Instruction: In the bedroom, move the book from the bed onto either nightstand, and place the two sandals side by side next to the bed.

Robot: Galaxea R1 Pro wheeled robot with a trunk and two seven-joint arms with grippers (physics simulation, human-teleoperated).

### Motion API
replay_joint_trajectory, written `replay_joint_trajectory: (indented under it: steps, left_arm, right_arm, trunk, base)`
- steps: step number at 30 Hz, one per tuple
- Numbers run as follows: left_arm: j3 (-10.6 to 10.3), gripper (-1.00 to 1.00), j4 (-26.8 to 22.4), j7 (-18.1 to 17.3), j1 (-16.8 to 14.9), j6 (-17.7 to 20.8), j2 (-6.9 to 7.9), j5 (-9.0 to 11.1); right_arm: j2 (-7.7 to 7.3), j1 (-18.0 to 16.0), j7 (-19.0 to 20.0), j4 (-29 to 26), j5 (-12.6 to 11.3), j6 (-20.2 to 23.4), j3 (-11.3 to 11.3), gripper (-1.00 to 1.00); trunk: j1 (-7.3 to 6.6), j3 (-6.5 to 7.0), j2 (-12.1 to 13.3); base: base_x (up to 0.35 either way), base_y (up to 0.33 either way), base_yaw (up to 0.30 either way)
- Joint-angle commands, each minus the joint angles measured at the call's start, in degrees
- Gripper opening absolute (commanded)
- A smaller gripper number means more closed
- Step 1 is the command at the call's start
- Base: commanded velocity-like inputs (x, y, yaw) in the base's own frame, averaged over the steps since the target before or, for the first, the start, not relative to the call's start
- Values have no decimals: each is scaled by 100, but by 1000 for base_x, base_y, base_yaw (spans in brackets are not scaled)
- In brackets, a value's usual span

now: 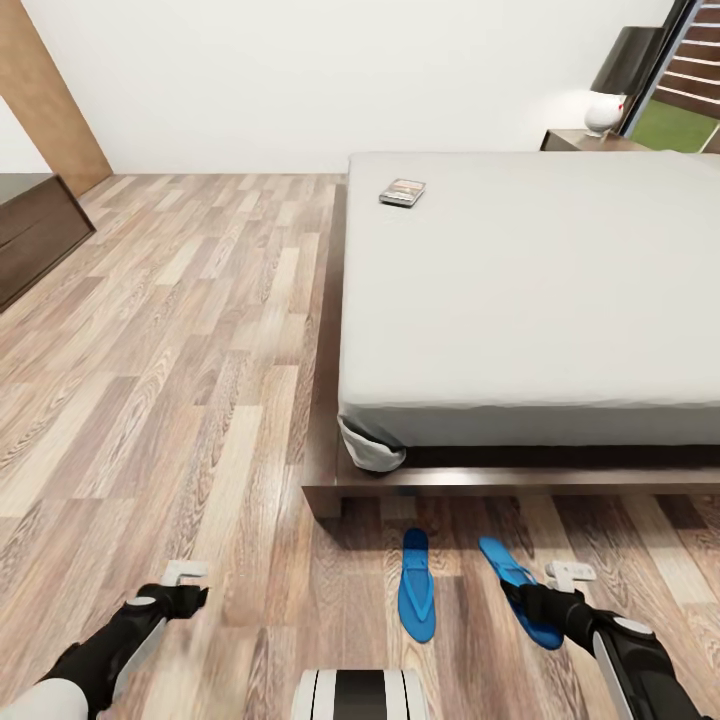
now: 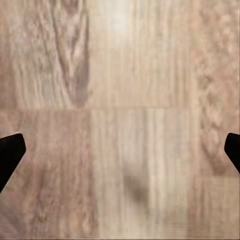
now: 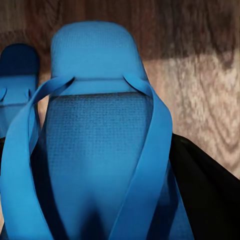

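Note:
The book point(image 1: 402, 192) lies flat near the far left corner of the bed point(image 1: 540, 300). Two blue sandals lie on the floor at the bed's foot. The left sandal point(image 1: 415, 595) lies free and shows at the edge of the right wrist view point(image 3: 17, 85). My right gripper point(image 1: 522, 598) is shut on the right sandal point(image 1: 505, 565), which lies angled. Up close, that sandal point(image 3: 100, 125) sits between black fingers point(image 3: 205, 195). My left gripper point(image 1: 193, 598) hangs open over bare planks, its fingertips point(image 2: 10, 152) wide apart.
A nightstand point(image 1: 585, 140) with a white lamp point(image 1: 605, 110) stands by the bed's far right side, near the window. A dark low dresser point(image 1: 30, 235) is at the left wall. Open wood floor point(image 1: 180, 380) stretches left of the bed.

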Motion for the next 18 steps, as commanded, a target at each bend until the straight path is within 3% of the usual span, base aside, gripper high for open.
replay_joint_trajectory:
  steps: [1, 3, 4, 5, 6, 8, 10, 18]
  left_arm:
    - [51, 100, -215, 42, -57, 146, 249, 78]
    - [208, 100, -480, 26, -110, 317, 463, 84]
    - [441, 100, -758, 9, -147, 480, 634, 86]
    - [581, 100, -881, 5, -160, 546, 701, 82]
    - [892, 100, -1094, 5, -178, 642, 801, 67]
    - [1294, 100, -1330, 2, -195, 730, 908, 43]
    - [1525, 100, -1537, -13, -197, 792, 1024, 32]
    - [1760, 100, -2233, -26, -173, 959, 1154, 17]
  right_arm:
    - [2, -3, 42, 5, 37, 24, -15, -100]
    - [2, -3, 42, 12, 37, 24, -16, -100]
    - [2, -3, 42, 17, 37, 23, -17, -100]
    - [2, -4, 42, 18, 37, 21, -18, -100]
    - [-1, -4, 42, 21, 38, 17, -21, -100]
    - [-4, -4, 42, 31, 38, 0, -28, -100]
    - [-5, -5, 42, 65, 38, -14, -29, -100]
    - [-4, -152, 34, 179, 50, -29, -28, -100]
  trunk:
    - [-1, -5, -2]
    - [-1, -5, -2]
    - [-1, -5, -2]
    - [-1, -5, -2]
    - [-1, -5, -2]
    - [-1, -5, -2]
    - [-1, -5, -2]
    - [-1, -5, -2]
  base:
    - [0, 0, 0]
    - [0, 0, 0]
    - [0, 0, 0]
    - [0, 0, 0]
    - [0, 0, 0]
    - [0, 0, 0]
    - [0, 0, 0]
    - [0, 0, 0]
